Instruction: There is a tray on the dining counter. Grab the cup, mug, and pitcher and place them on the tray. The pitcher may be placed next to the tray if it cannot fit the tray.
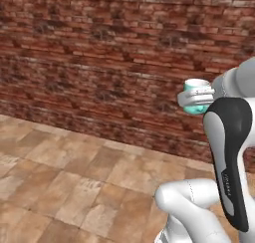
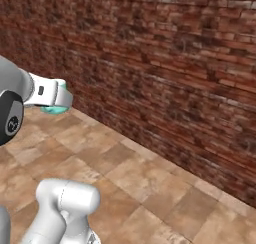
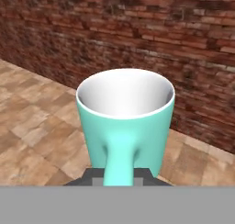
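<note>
A: Where is the mug (image 3: 125, 122) right now?

B: Up in the air, held by the hand (image 1: 195, 98). In the left base view it sits at the end of the white arm (image 1: 226, 137), well above the tiled floor (image 1: 74, 182), with the brick wall (image 1: 99, 62) behind it.

A: And the hand itself, is it closed?

B: Yes, it is clamped on the mug. In the hand view the loop handle runs straight down from the mug's body to the dark finger tips (image 3: 94, 178) at the bottom, so the grip looks to be at the handle.

A: Is the mug upright?

B: From the left base view it looks roughly upright, its white rim on top and the teal body partly covered by the white hand. The hand view looks into its mouth; the inside is white and I see nothing in it.

A: What does the right base view give?

B: Only a teal sliver of the mug (image 2: 54, 108) peeking out under the white hand (image 2: 56, 95), at the left edge, again over floor and close in front of the brick wall (image 2: 175, 78).
</note>
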Robot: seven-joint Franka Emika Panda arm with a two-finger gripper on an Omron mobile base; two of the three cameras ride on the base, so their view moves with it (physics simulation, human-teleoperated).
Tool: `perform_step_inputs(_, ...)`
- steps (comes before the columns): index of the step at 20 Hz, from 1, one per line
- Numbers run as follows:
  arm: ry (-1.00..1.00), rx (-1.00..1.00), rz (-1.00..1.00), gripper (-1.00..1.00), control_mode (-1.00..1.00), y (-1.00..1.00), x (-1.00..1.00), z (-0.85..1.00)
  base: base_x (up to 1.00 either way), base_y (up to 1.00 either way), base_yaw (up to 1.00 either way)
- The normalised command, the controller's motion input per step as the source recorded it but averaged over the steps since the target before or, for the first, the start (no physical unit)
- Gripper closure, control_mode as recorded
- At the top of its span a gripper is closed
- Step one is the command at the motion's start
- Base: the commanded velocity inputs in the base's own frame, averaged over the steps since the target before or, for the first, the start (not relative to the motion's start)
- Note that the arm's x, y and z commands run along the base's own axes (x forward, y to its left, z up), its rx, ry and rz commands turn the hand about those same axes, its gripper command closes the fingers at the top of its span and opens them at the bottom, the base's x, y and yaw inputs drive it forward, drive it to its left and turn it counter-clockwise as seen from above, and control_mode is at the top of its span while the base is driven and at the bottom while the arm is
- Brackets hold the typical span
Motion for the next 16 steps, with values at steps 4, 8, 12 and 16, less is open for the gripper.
perform_step_inputs(4,0.0,0.0,0.0,1.0,1.0,0.0,0.0,0.0,0.92,0.0,0.79)
perform_step_inputs(8,0.0,0.0,0.0,1.0,1.0,0.0,0.0,0.0,0.9,0.0,0.8)
perform_step_inputs(12,0.0,0.0,0.0,1.0,1.0,0.0,0.0,0.0,0.93,0.0,0.79)
perform_step_inputs(16,0.0,0.0,0.0,1.0,1.0,0.0,0.0,0.0,1.0,-0.01,0.68)
